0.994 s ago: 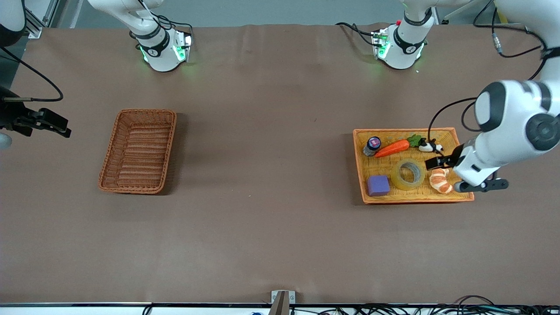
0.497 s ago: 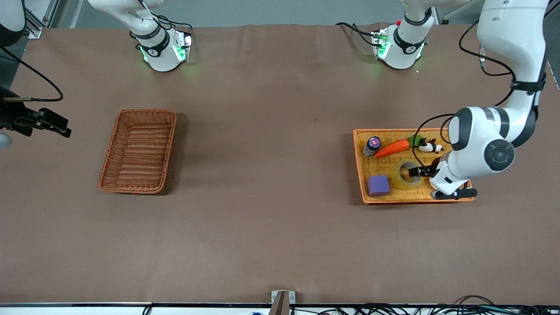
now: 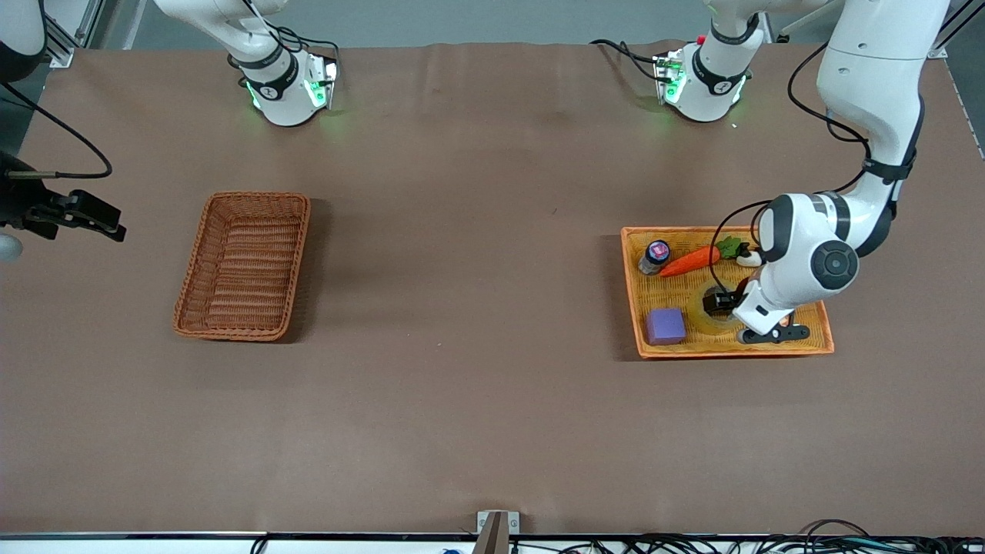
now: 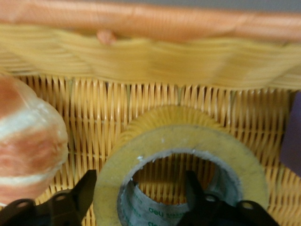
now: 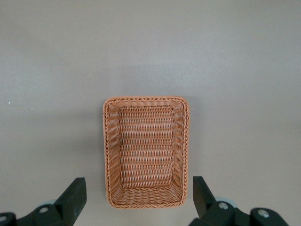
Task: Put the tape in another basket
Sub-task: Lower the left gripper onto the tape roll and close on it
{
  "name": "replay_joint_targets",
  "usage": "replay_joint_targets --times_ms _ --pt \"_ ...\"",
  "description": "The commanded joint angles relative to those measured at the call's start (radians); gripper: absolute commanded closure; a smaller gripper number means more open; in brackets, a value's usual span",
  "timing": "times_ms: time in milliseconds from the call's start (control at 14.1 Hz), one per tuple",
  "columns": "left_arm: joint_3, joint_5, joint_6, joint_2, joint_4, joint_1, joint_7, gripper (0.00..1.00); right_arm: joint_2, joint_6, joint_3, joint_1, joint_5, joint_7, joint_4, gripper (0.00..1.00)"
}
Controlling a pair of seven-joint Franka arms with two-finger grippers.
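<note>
Brown cloth covered the long table (image 3: 462, 400) you worked at, and both woven containers sat on it well apart. Toward the left arm's end lay the wide orange-yellow woven tray (image 3: 816, 348); toward the right arm's end lay the dark reddish-brown rectangular wicker basket (image 3: 243, 265), which held nothing.

Your left arm reached from its base down into the tray. Your left gripper (image 4: 141, 197) straddled the wall of the translucent yellowish ring-shaped roll of packing tape (image 3: 706, 317): one finger (image 4: 194, 188) stood inside the greyish centre hole and the other outside the roll, beside the orange-and-white striped croissant toy (image 4: 28, 146). You had the jaws still spread, with a gap showing at the inner finger, so the roll was not yet pinched. The tape lay flat on the tray floor, about midway along the tray's edge nearest the front camera.

Your right arm waited. Your right gripper (image 5: 138, 197) hung high over the wicker basket with its fingers spread wide and nothing between them.

Also in the tray, you had a purple cube (image 3: 665, 325) in the corner nearest the front camera and toward the right arm's end, beside the tape. An orange toy carrot with green leaves (image 3: 691, 261) lay along the tray's edge nearest the robot bases, and a small bottle with a dark blue cap (image 3: 655, 255) stood just beside the carrot's tip.
</note>
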Motion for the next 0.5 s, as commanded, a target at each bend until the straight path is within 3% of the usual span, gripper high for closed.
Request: replay_joint_targets --times_ms 0,71,213,426 --pt "0.006 0.005 0.015 -0.03 -0.027 -0.006 -0.006 0.72 -0.024 -0.002 0.002 0.0 0.017 -0.009 -0.025 0.0" --pt "0.006 0.005 0.01 -0.04 -0.027 -0.005 -0.004 0.85 -0.025 -0.002 0.001 -0.002 0.017 -0.009 -0.025 0.0" --pt "0.005 0.005 0.0 -0.075 -0.025 0.003 -0.003 0.97 -0.024 -0.002 0.001 -0.002 0.017 -0.009 -0.025 0.0" --pt "0.005 0.005 -0.174 -0.15 0.033 0.005 -0.006 0.99 -0.024 -0.004 0.001 -0.003 0.017 -0.009 -0.025 0.0"
